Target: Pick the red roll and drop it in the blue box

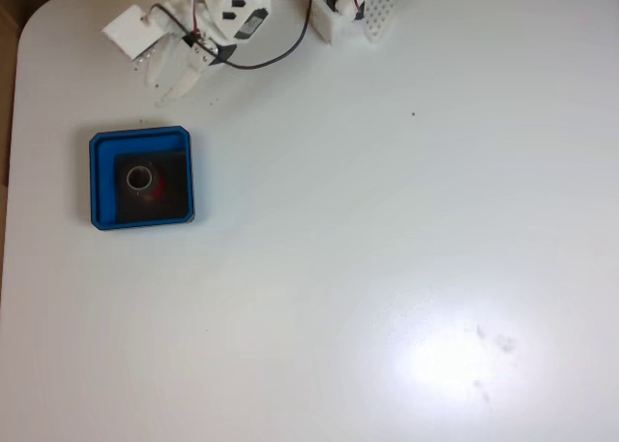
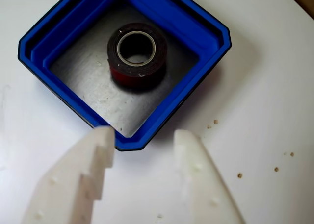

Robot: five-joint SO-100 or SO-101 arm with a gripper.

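Though light and stiff, best pinched across its rim: red roll [image 2: 137, 55] lying flat inside blue box [image 2: 196, 30]. Hand [image 2: 144, 145] spread, empty, above tabletop [image 1: 387, 220] beside box.

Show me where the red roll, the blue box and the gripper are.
red roll [image 2: 114, 50], wrist view, on its dark top rim.
blue box [image 2: 184, 23], wrist view, on its far wall.
gripper [image 2: 143, 138], wrist view, midway between its white fingertips.

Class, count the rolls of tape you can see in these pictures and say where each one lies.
1. The single red roll lies flat on the black floor of the blue box, near its middle. The open gripper is outside the box and holds nothing. No other roll is visible.
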